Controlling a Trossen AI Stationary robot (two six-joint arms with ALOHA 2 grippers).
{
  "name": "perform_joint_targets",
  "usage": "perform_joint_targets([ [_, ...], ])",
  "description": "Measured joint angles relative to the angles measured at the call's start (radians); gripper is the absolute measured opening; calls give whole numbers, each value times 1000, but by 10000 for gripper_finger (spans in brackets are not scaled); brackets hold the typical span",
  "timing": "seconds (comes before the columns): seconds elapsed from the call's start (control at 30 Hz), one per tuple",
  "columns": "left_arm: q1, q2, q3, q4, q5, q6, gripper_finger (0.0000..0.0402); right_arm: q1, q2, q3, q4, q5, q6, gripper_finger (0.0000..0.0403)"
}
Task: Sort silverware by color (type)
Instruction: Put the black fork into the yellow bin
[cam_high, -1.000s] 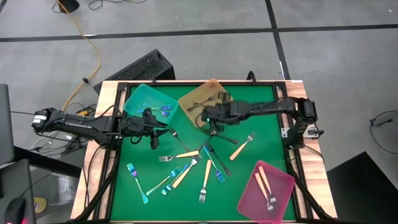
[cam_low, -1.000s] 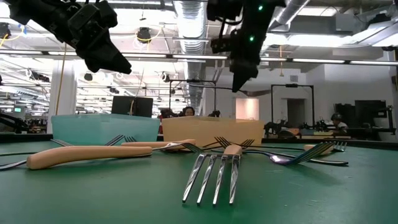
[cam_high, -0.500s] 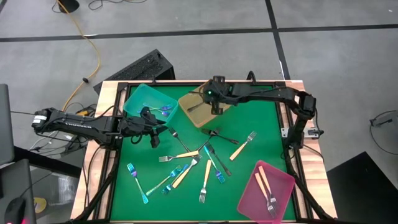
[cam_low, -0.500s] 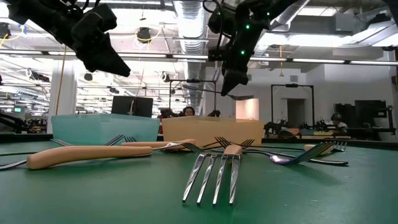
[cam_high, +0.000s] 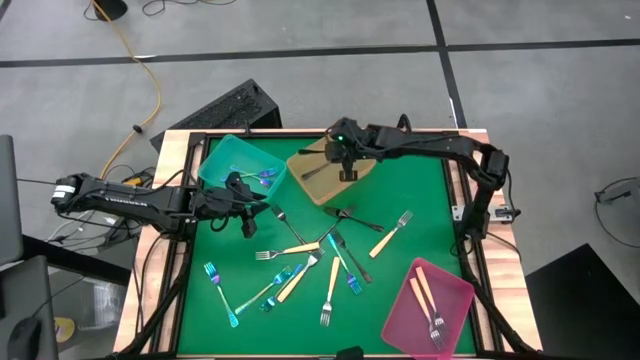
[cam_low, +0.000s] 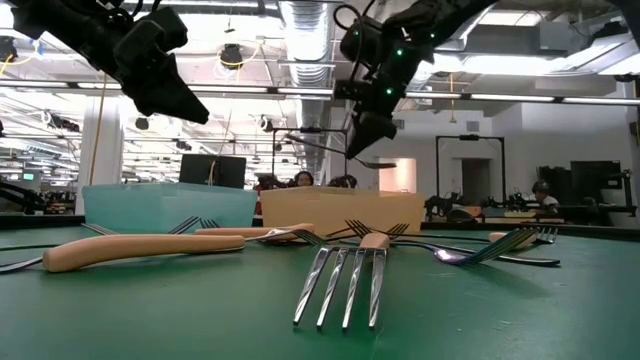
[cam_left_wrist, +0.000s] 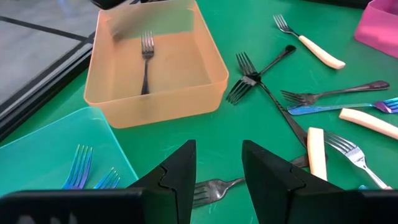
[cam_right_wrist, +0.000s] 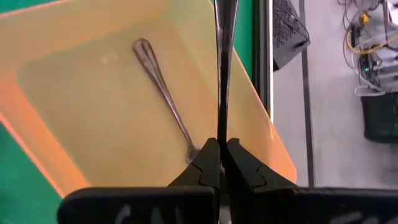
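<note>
My right gripper (cam_high: 345, 168) hangs over the amber tray (cam_high: 318, 150) at the far middle, shut on a dark grey utensil (cam_right_wrist: 222, 68) that shows as a thin bar (cam_low: 310, 140). One dark fork (cam_right_wrist: 163, 96) lies flat on that tray's floor. My left gripper (cam_left_wrist: 217, 180) hovers open by the teal tray (cam_high: 232, 158), above a grey fork (cam_left_wrist: 214, 185), with nothing between its fingers. Iridescent forks (cam_left_wrist: 79, 171) lie in the teal tray. Several forks, cream-handled, blue and grey, lie scattered mid-table (cam_high: 320, 258). My right gripper pinches the dark grey utensil (cam_right_wrist: 221, 127) between its two fingers, which slant down from above. The utensil sticks out past the fingertips, seen edge-on, and hangs clear above the amber tray, close to level (cam_low: 300, 137). Which end the fingers have, I cannot tell.
A pink tray (cam_high: 452, 285) with cream-handled forks stands at the near right corner. The table has a raised black rim (cam_high: 170, 150). Two crossed dark forks (cam_left_wrist: 258, 78) lie just near of the amber tray. Bare green mat (cam_high: 425, 190) shows at the far right.
My right gripper has swung with the dark utensil from over the amber tray's near right corner toward the table's far edge, over the tray's middle, and its wrist has turned. My left arm has kept still.
</note>
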Motion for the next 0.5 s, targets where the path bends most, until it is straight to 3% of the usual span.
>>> perform_joint_targets([
  [0.5, 0, 0, 0, -6, -1, 12, 114, -1, 149, 21, -6, 31, 22, 26],
])
